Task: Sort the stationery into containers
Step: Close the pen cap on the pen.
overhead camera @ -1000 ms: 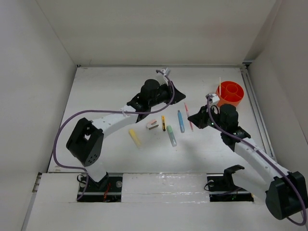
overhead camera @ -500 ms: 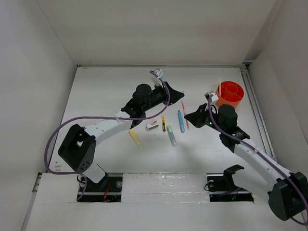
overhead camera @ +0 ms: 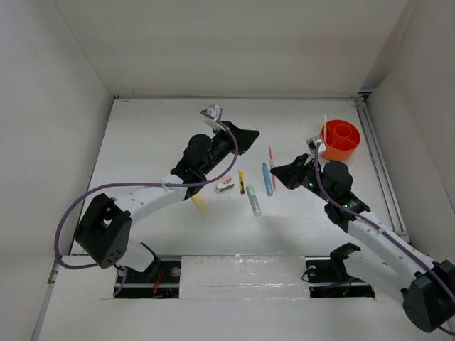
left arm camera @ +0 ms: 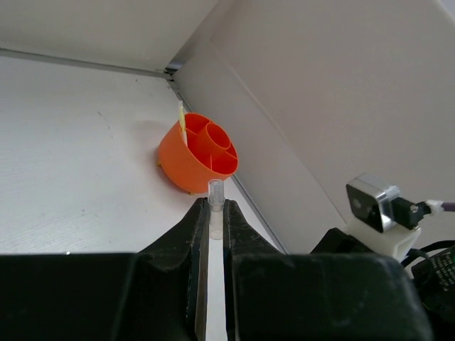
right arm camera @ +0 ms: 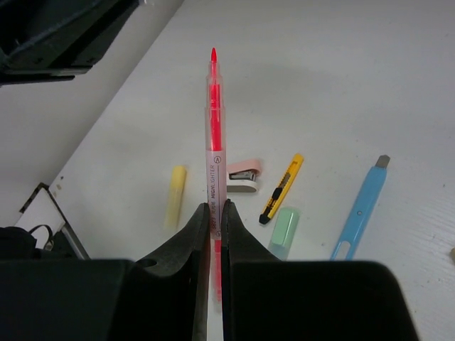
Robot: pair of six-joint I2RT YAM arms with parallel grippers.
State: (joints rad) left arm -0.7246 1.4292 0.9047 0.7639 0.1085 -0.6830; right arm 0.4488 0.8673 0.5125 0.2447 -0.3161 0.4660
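While pinching highlighter (right arm camera: 213,128), right gripper (right arm camera: 212,210) hovers

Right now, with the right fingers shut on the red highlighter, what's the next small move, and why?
Probably swing the right fingers toward the left gripper. They clamp the highlighter, which looks lifted off the table, and the left gripper is close by. The left fingers hold a clear stick aimed at the cup, so go slowly.
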